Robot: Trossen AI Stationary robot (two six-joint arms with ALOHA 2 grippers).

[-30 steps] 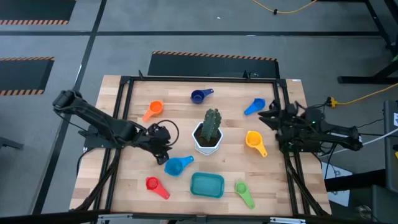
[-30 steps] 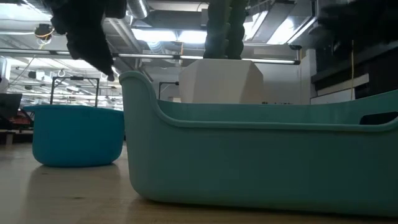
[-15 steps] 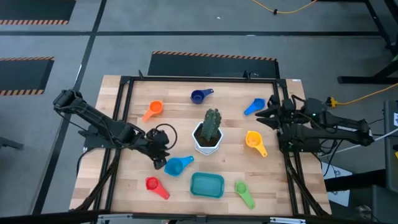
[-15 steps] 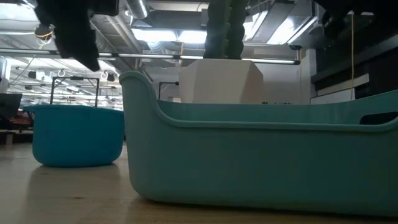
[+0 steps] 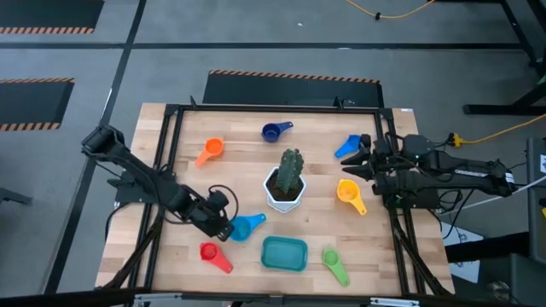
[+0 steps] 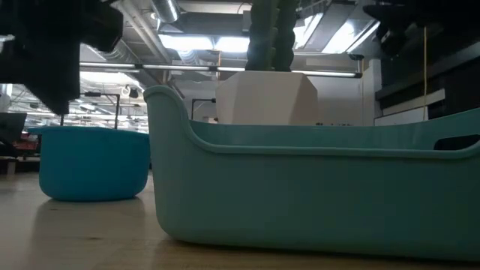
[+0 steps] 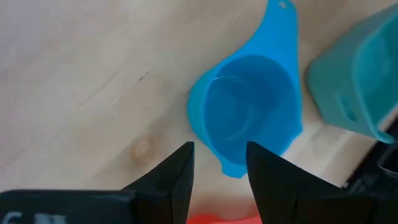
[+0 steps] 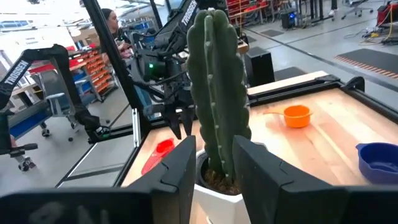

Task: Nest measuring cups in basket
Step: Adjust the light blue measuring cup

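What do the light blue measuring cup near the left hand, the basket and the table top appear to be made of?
Light blue measuring cup: probably moulded plastic, smooth, with a soft sheen inside the bowl and a uniform colour. Basket: probably plastic too, teal, with rounded moulded walls and a satin, slightly glossy look. Table top: wood, or a wood-look surface; pale planks with visible grain and a knot, with a matte finish.

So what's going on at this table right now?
The left gripper hovers open beside the light blue measuring cup, not gripping it. The right gripper waits open between the blue cup and the yellow cup. The teal basket holds no cups; the others lie scattered around the cactus pot.
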